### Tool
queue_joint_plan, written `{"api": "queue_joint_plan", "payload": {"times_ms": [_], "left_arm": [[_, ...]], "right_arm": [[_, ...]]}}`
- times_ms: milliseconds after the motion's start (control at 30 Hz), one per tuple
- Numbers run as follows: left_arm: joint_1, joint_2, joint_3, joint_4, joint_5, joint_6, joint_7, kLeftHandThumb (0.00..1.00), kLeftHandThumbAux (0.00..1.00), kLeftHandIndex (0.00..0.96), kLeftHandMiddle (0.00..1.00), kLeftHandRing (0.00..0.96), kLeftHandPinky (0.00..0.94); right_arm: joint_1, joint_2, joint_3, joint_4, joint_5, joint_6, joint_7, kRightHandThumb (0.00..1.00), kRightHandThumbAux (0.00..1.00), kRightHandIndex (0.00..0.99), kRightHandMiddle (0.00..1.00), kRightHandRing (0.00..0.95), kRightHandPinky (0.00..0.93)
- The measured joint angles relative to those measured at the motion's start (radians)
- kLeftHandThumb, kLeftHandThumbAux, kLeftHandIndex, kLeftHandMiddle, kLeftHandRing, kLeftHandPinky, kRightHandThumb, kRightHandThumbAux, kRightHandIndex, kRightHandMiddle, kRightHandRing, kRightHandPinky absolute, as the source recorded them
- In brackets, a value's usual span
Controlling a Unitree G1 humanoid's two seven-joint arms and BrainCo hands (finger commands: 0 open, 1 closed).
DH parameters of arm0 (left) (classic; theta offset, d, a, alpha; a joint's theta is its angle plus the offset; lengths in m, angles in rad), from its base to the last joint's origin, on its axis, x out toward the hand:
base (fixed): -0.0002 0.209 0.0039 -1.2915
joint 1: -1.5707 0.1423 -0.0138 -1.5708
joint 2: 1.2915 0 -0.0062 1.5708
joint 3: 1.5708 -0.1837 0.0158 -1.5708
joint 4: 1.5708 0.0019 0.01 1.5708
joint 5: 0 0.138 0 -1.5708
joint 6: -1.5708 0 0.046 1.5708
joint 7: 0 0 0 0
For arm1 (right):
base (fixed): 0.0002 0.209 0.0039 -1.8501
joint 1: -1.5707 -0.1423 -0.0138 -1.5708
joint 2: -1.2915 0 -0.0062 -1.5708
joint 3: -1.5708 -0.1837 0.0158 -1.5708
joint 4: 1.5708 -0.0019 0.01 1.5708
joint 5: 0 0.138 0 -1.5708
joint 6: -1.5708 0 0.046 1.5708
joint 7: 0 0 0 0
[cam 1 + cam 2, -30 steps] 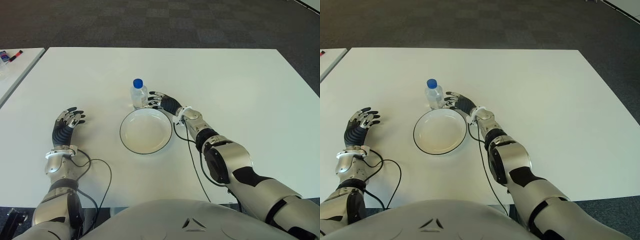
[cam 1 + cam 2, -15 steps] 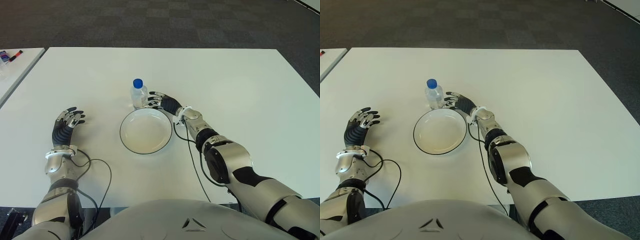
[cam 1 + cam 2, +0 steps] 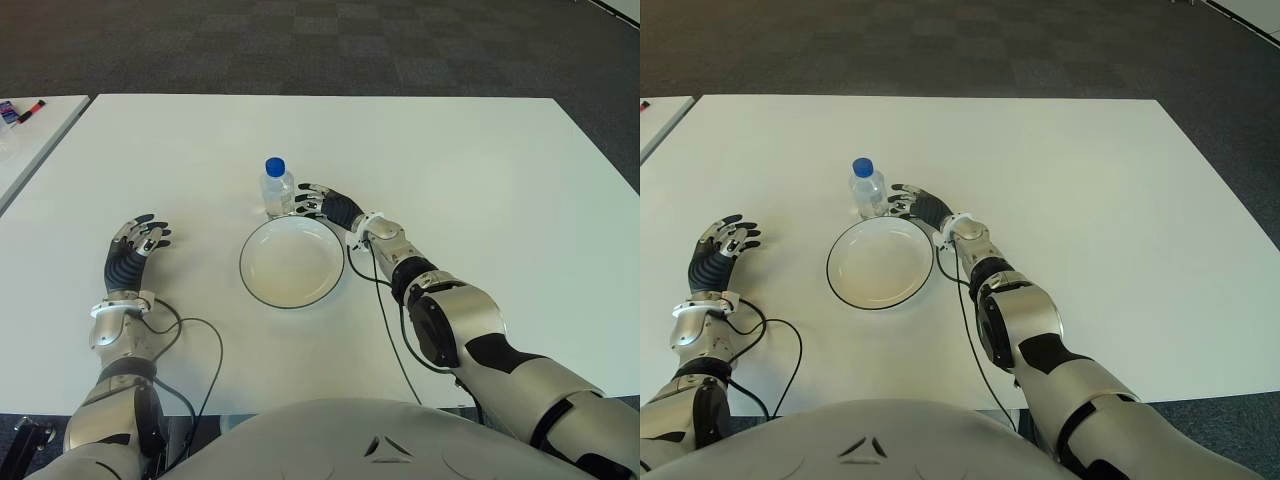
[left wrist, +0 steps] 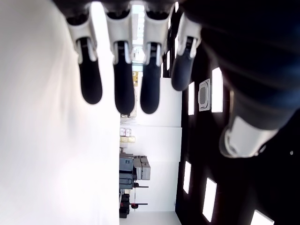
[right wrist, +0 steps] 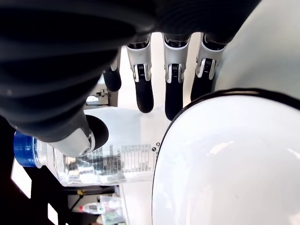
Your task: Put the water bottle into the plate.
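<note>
Right wrist view: right hand (image 5: 140,84) fingers spread, grasping nothing, just right of the upright water bottle (image 3: 277,187). Bottle standing on the table (image 3: 480,170), just beyond the plate (image 3: 292,262). Left hand (image 3: 133,247) relaxed, far left of the plate.

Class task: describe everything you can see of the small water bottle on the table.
The small clear plastic water bottle with a blue cap stands upright on the white table, just behind the far rim of the white round plate with a dark edge. It carries a printed label. The right hand is beside it, fingers spread, not gripping it.
</note>
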Motion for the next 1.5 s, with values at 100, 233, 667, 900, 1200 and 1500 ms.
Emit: {"api": "queue_joint_plan", "payload": {"times_ms": [100, 233, 667, 900, 1200, 1500], "left_arm": [[0.0, 0.0, 0.0, 0.0, 0.0, 0.0, 0.0, 0.235, 0.635, 0.283, 0.371, 0.39, 0.404], [0.001, 0.0, 0.0, -0.002, 0.0, -0.001, -0.003, 0.233, 0.634, 0.28, 0.37, 0.388, 0.4], [0.002, -0.004, -0.003, -0.005, 0.001, -0.013, -0.004, 0.231, 0.65, 0.287, 0.384, 0.395, 0.41], [0.003, -0.006, -0.003, -0.008, 0.001, -0.017, -0.004, 0.234, 0.654, 0.289, 0.385, 0.395, 0.41], [0.003, -0.009, -0.003, -0.01, 0.0, -0.019, -0.004, 0.235, 0.652, 0.288, 0.388, 0.398, 0.414], [0.003, -0.01, -0.003, -0.012, 0.0, -0.02, -0.011, 0.246, 0.638, 0.286, 0.385, 0.398, 0.415]], "right_arm": [[0.0, 0.0, 0.002, 0.0, 0.0, 0.0, 0.001, 0.183, 0.575, 0.115, 0.259, 0.275, 0.331], [0.0, 0.0, 0.0, -0.006, 0.005, -0.013, 0.026, 0.186, 0.583, 0.157, 0.285, 0.299, 0.343], [0.006, -0.001, 0.028, -0.019, -0.005, -0.148, 0.047, 0.112, 0.605, 0.237, 0.325, 0.346, 0.385], [0.015, -0.001, 0.036, -0.019, -0.005, -0.156, 0.046, 0.103, 0.597, 0.232, 0.326, 0.351, 0.382], [0.027, -0.001, 0.037, -0.019, -0.003, -0.156, 0.048, 0.091, 0.592, 0.215, 0.323, 0.351, 0.381], [0.037, -0.001, 0.037, -0.02, -0.002, -0.162, 0.045, 0.069, 0.581, 0.214, 0.335, 0.36, 0.384]]}}
